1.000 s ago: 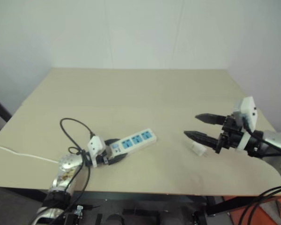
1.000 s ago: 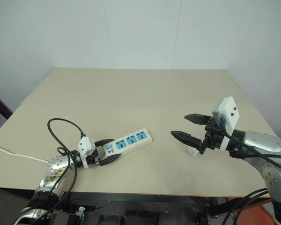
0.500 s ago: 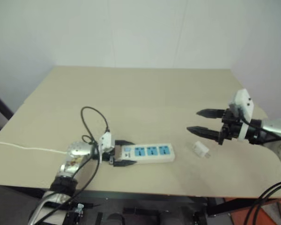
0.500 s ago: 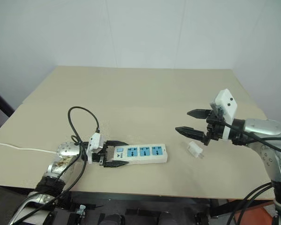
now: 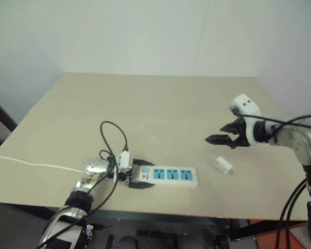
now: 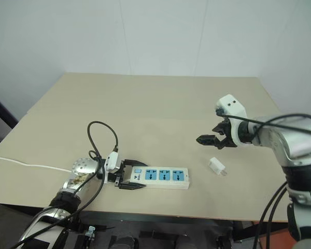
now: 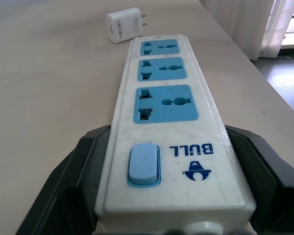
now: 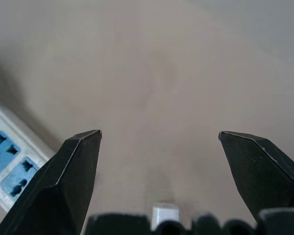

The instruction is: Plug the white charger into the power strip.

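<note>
One long white plastic power strip (image 6: 160, 177) lies flat in the lower middle of the head view, near the front edge of the pale beige wooden surface (image 6: 155, 109). It carries three blue sockets in a row and one blue switch at its left end. The left gripper (image 6: 128, 176) holds that switch end, one black finger (image 7: 83, 166) pressed against each long side, so its jaws are closed on the strip. One thin white cord (image 6: 26, 165) runs off toward the left edge of the frame.

One small white boxy charger (image 6: 216, 166) lies on the surface to the right of the strip, just off its far end and apart from it; its two metal prongs point away from the strip.

The right gripper (image 6: 213, 139) hovers right of centre, above and slightly behind the charger, touching nothing, its two black jaws spread wide and empty.
</note>
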{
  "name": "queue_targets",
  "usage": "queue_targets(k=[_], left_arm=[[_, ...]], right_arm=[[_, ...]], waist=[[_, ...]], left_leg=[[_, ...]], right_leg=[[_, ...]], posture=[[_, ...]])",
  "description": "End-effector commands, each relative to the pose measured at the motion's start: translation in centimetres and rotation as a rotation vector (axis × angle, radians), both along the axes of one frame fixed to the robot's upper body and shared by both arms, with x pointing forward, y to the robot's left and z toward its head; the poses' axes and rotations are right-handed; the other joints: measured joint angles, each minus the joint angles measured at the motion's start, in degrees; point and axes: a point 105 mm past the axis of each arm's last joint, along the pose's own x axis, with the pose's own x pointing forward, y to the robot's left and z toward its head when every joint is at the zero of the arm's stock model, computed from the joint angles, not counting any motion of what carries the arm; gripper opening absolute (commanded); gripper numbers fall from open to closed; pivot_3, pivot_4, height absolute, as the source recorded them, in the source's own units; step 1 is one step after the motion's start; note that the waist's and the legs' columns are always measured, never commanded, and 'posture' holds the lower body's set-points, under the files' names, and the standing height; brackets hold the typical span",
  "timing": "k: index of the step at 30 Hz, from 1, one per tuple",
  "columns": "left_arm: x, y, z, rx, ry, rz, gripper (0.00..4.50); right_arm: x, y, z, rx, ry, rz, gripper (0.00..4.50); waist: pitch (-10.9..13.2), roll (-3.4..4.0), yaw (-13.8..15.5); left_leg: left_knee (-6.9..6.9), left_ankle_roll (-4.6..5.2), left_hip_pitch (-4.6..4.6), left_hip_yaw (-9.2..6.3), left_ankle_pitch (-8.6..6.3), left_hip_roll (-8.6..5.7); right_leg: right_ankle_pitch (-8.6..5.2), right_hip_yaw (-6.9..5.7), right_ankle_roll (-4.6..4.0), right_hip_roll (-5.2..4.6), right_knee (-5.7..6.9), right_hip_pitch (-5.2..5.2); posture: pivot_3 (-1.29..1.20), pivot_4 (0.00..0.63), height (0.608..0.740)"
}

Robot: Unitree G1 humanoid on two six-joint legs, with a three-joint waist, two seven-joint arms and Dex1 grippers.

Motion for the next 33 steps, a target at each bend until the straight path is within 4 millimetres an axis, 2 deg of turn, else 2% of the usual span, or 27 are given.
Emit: queue_targets(k=[1, 6, 16, 20, 27, 30, 33], left_arm=[[-0.5, -0.5, -0.9, 0.027, 0.019, -0.030, 3.30], [-0.7, -0.8, -0.9, 0.026, 0.020, -0.047, 3.30], [-0.6, -0.7, -0.7, 0.037, 0.014, -0.057, 3.30], [-0.6, -0.8, -0.8, 0.036, 0.013, -0.053, 3.30], [-0.8, -0.6, -1.0, 0.036, 0.014, -0.044, 3.30], [-0.8, -0.6, -0.9, 0.035, 0.011, -0.037, 3.30], [-0.8, -0.5, -0.9, 0.035, 0.010, -0.032, 3.30]], right_arm=[[0.1, -0.7, 0.4, -0.063, 0.072, -0.059, 4.50], [0.2, -0.7, -0.3, -0.142, 0.191, -0.049, 4.50], [0.7, -0.5, -3.9, -0.317, 0.380, 0.055, 4.50], [0.9, -0.4, -4.9, -0.337, 0.410, 0.074, 4.50], [0.9, 0.0, -6.8, -0.353, 0.472, 0.092, 4.50], [0.7, 0.1, -7.5, -0.361, 0.493, 0.101, 3.92], [0.8, 0.0, -7.9, -0.365, 0.498, 0.100, 2.90]], waist=[[0.00, 0.00, 0.03], [0.01, 0.03, -0.09], [0.00, 0.05, -0.09], [-0.03, 0.09, -0.05], [-0.03, 0.10, -0.13], [-0.03, 0.10, -0.09], [-0.04, 0.10, -0.09]], left_leg=[[0.01, 0.00, -0.02, -0.01, 0.00, 0.00], [0.00, 0.00, -0.06, 0.00, 0.00, 0.00], [0.07, 0.00, -0.40, 0.00, 0.00, -0.01], [0.20, 0.00, -0.69, -0.01, 0.01, -0.04], [0.22, 0.00, -0.70, -0.01, 0.01, -0.05], [0.22, 0.00, -0.71, -0.02, 0.01, -0.05], [0.22, 0.00, -0.71, -0.02, 0.01, -0.05]], right_leg=[[0.00, -0.01, 0.01, 0.00, 0.00, -0.02], [-0.02, -0.01, 0.04, 0.00, 0.00, -0.07], [-0.03, -0.02, 0.07, -0.01, 0.10, -0.44], [0.06, -0.01, -0.07, -0.01, 0.29, -0.82], [0.08, -0.01, -0.09, -0.01, 0.33, -0.83], [0.08, -0.01, -0.09, -0.01, 0.33, -0.83], [0.08, -0.02, -0.10, -0.01, 0.32, -0.83]], posture=[[0.00, 0.150, 0.740], [0.00, 0.150, 0.740], [0.00, 0.150, 0.740], [0.00, 0.150, 0.740], [0.00, 0.150, 0.740], [0.00, 0.150, 0.740], [0.00, 0.150, 0.740]])
